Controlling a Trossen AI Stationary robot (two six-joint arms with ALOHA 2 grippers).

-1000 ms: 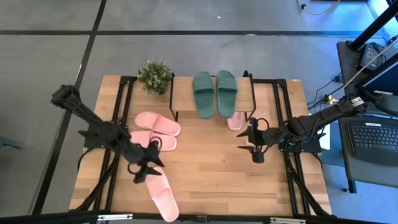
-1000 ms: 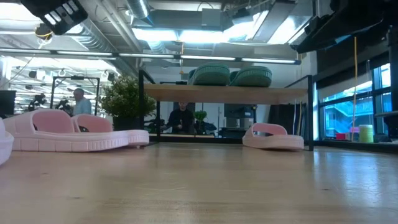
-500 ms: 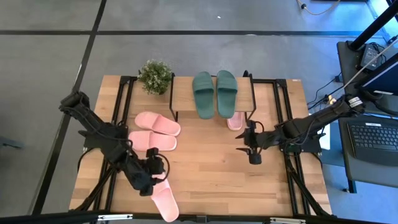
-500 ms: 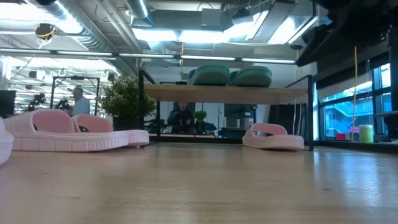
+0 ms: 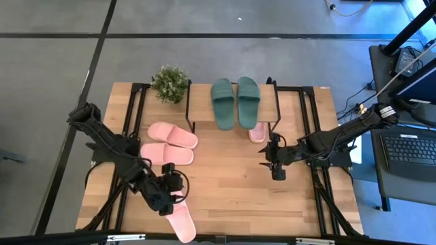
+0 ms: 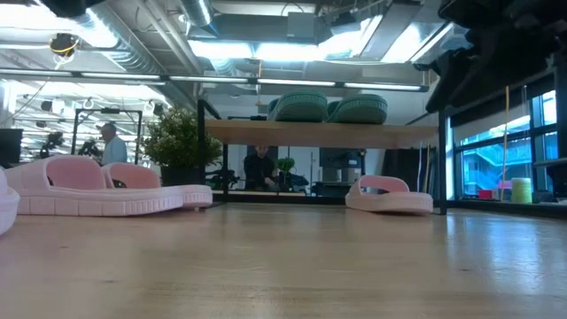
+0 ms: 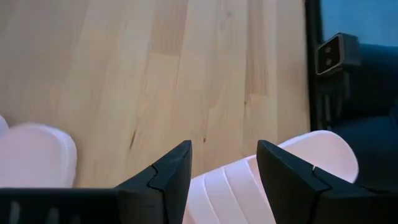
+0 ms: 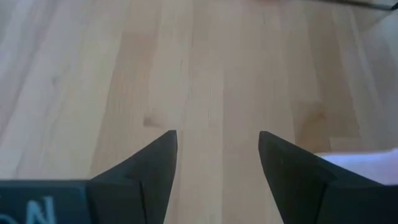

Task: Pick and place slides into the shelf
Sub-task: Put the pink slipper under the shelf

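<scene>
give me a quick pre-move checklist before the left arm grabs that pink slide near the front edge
1. Left gripper open: ok, its fingers stand apart.
2. Left gripper lined up over the front pink slide: ok, the strap shows between the fingers in the left wrist view.
3. Slide lying fully on the table: not ok, its end pokes past the front edge.
4. Right gripper clear of the left arm: ok, open over bare wood near the shelf.
5. Room left on the shelf top: only a little, the green pair fills its middle part.
6. Space under the shelf: ok, only one pink slide is there, at the right end.
</scene>
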